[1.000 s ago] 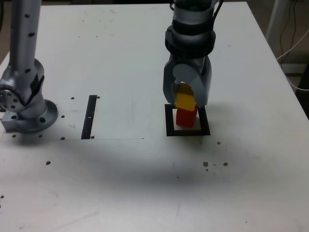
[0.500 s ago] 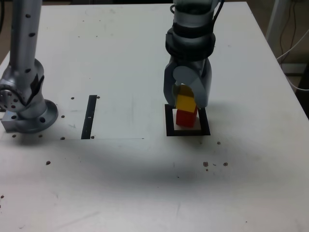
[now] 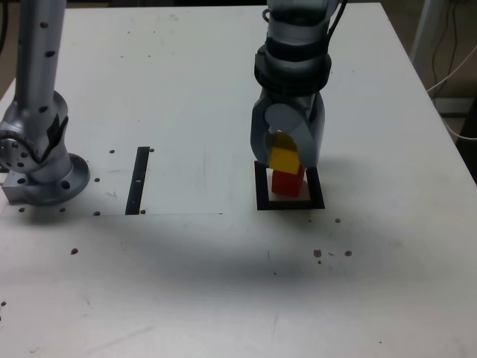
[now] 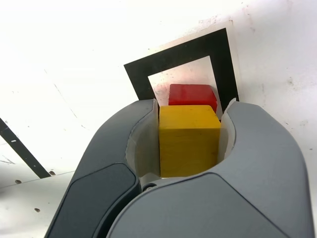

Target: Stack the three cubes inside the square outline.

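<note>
Claw (image 4: 189, 130) clamped on yellow cube (image 3: 285, 158), hovering over red cube (image 3: 287, 183) inside square outline (image 3: 262, 203), lined up for stacking.

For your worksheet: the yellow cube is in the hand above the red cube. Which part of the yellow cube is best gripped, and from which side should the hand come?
Grip the yellow cube on two opposite flat side faces, coming from above, as the hand does now. Its parallel faces suit flat jaws, and a top approach leaves the underside free to land on the red cube inside the square outline.
</note>
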